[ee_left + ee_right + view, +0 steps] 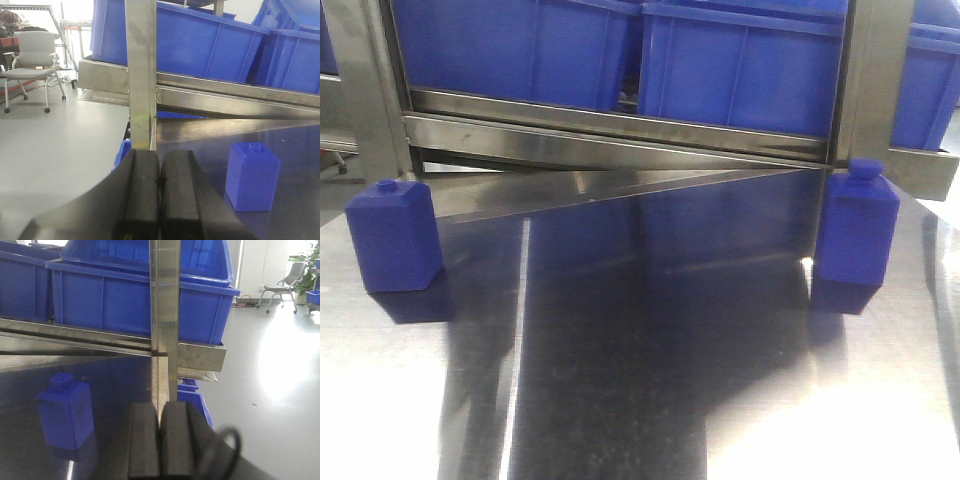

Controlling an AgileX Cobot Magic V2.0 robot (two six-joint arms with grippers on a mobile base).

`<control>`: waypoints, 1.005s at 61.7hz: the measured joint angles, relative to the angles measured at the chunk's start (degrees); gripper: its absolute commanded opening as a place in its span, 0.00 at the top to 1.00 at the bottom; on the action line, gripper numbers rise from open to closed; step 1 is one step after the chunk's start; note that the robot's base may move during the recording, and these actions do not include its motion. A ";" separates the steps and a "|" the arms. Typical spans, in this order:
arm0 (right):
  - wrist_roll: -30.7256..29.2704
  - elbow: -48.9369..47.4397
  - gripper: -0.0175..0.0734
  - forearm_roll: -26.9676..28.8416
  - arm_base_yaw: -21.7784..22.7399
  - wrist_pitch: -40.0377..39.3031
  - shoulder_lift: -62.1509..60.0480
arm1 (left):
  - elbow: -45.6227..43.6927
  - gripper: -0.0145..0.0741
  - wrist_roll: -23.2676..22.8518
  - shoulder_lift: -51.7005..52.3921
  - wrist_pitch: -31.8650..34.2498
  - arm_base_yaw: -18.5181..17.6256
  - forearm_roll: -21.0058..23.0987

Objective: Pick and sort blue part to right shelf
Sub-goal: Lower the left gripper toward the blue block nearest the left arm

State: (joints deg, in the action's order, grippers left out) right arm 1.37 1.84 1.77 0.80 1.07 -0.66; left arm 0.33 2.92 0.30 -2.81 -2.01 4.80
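At back edge of steel table (640, 400), two blue parts stand upright: left blue part (393, 235) by left post (365, 90), right blue part (857, 225) by right post (870, 80). Both sit just below the shelf (620, 125) with blue crates (740, 65). Left gripper (160, 185) pressed closed, holds nothing. Right gripper (160, 440) closed too, empty. You pick one part. Open jaws wide before going down. Grab flat sides. Stay off post. Lift straight up, then over crate wall.
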 measured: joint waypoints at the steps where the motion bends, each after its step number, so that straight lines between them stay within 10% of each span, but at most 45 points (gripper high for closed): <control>1: 0.00 0.00 0.77 0.00 0.00 0.00 0.00 | 0.00 0.70 0.00 0.00 0.00 0.00 0.00; 52: 0.00 0.00 0.77 0.00 0.00 0.00 0.00 | -0.72 0.70 0.00 0.00 7.02 0.00 3.91; 62: 0.00 0.00 0.77 0.00 0.00 0.00 0.00 | -13.15 0.68 0.00 -2.51 -3.85 0.00 4.73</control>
State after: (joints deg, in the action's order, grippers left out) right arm 1.37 1.84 1.77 0.80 1.07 -0.66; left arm -12.83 2.92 -2.21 -6.66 -2.01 9.53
